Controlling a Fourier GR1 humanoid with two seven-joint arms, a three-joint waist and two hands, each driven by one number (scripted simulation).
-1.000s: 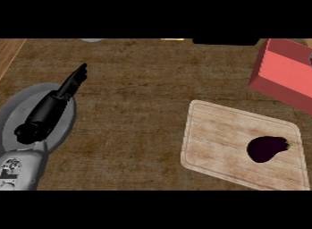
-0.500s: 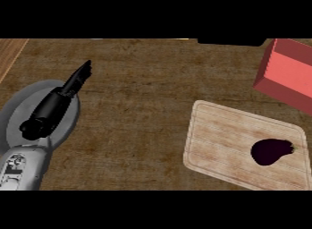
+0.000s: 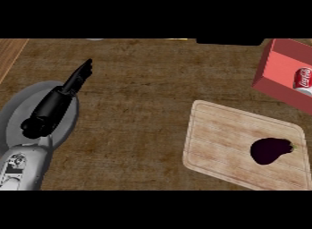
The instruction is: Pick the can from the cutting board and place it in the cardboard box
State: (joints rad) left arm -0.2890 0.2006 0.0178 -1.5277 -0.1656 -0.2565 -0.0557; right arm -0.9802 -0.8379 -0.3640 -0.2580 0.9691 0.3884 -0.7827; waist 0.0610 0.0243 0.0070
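A red can point(image 3: 304, 81) lies on its side inside the red box point(image 3: 280, 76) at the right edge. The wooden cutting board point(image 3: 224, 138) sits at the lower right with a dark purple eggplant point(image 3: 271, 149) on it. My left hand point(image 3: 74, 81) points up and away over the left part of the counter, fingers straight and holding nothing. It is far from the can and the board. My right hand does not show.
A grey round plate point(image 3: 10, 120) lies at the left under my left forearm. A dark object point(image 3: 229, 41) sits at the counter's far edge. A lighter wooden strip point(image 3: 1, 58) runs along the far left.
The whole scene has slid slightly, and the can has moved left inside the box and now shows fully. My left hand holds the same straight pose.
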